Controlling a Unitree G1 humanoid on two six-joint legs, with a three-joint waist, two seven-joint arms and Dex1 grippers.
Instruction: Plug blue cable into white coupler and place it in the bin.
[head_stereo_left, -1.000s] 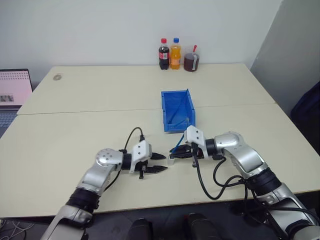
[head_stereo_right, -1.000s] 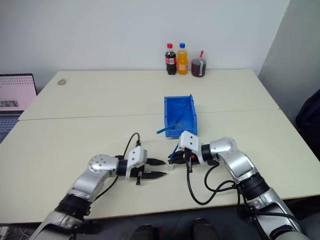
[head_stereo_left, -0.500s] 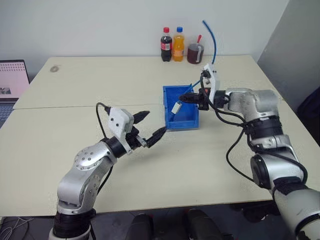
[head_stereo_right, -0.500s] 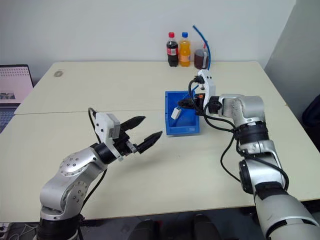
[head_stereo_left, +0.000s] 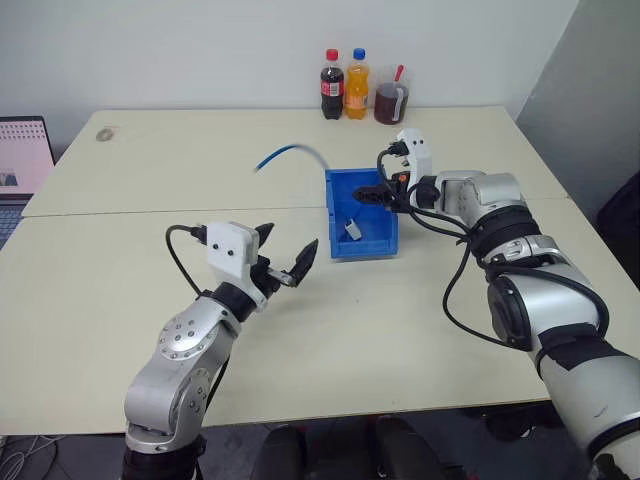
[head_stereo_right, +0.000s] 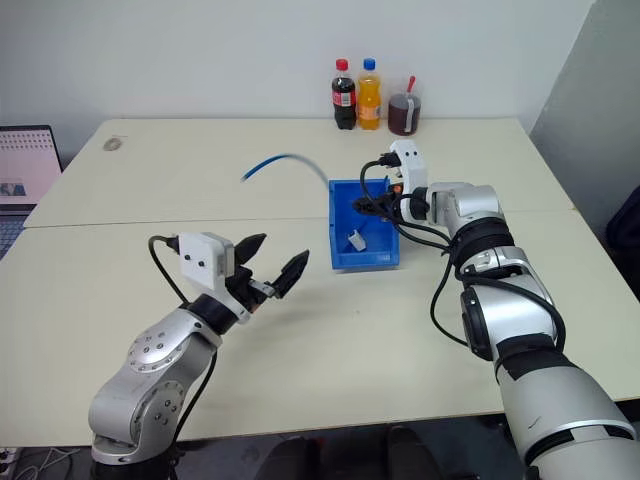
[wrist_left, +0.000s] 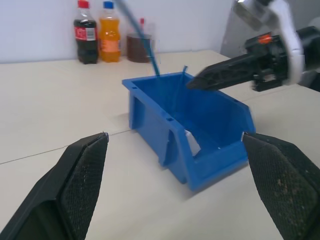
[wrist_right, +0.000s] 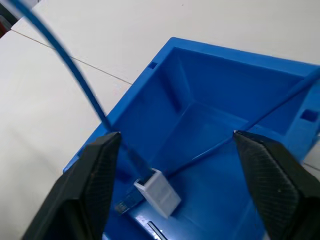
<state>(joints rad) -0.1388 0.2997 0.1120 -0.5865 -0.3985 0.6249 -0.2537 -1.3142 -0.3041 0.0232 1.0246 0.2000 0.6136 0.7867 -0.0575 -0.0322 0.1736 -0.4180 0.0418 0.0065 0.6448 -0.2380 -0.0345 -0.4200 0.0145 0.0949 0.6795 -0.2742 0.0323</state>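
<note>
now that the right gripper (head_stereo_left: 383, 192) has spread its two black fingers wide above the bright-blue rectangular plastic bin (head_stereo_left: 380, 243), the tiny white-grey coupler block (wrist_right: 156, 192) lies loose down inside the bin near its low front lip; half a second ago that block hung from the shut fingers over the bin. the thin, flexible bright-blue cable (wrist_right: 75, 77) runs into the coupler, so the plug looks seated, though the joint itself is too small to confirm. the cable's free end, which stood up in the air by the bottles, has swung over and now arcs out past the bin's left wall above the pale table top (head_stereo_left: 150, 180). i judge the drop as made, with only the trailing cable left outside the walls.

the left gripper (head_stereo_left: 285, 262) holds nothing, its fingers fully apart, raised in front of the bin; a second ago it was low beside the right one at the table's front.

for writing: the red label on the dark cola bottle (head_stereo_left: 330, 84) and that on the orange soda bottle (head_stereo_left: 355, 85) are too small to read. the laptop screen (head_stereo_left: 22, 155) shows a pinkish page, illegible.
</note>
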